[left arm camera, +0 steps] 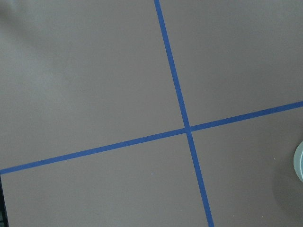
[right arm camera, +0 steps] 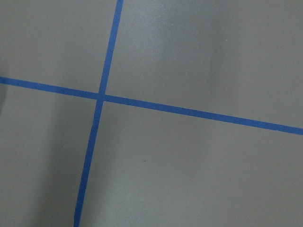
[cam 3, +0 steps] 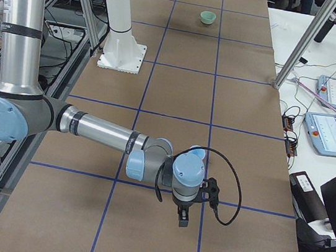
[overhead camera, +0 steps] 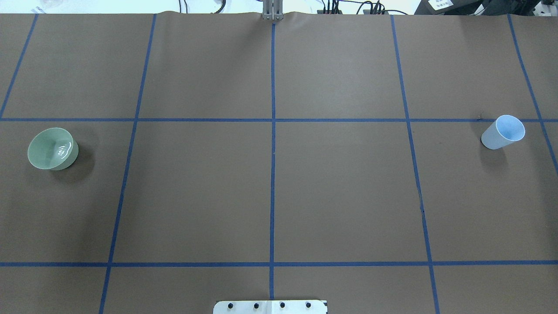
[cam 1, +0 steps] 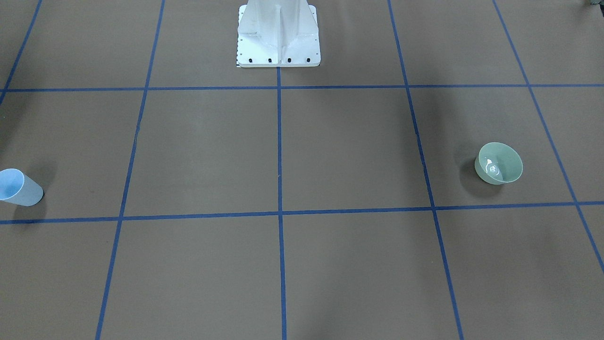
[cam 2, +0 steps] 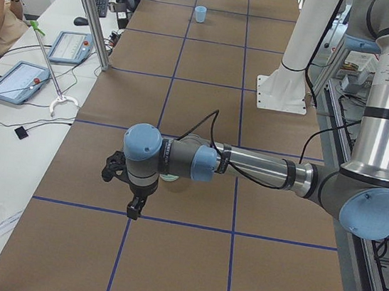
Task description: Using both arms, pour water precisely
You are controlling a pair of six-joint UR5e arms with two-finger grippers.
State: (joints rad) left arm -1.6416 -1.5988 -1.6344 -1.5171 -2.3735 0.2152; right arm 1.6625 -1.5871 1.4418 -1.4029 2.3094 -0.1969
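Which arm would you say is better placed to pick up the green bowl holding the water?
Probably left. The pale green round bowl, with the water pooled inside, sits on the robot's left, and the left claw hangs near it. The right arm is at the far end, by the pale blue cup.

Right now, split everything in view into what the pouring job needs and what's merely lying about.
Job: pale green round bowl holding the water; light blue plastic cup; left arm; right arm.
Lying about: white bolted pedestal; two tablet-like control pendants; blue tape grid.
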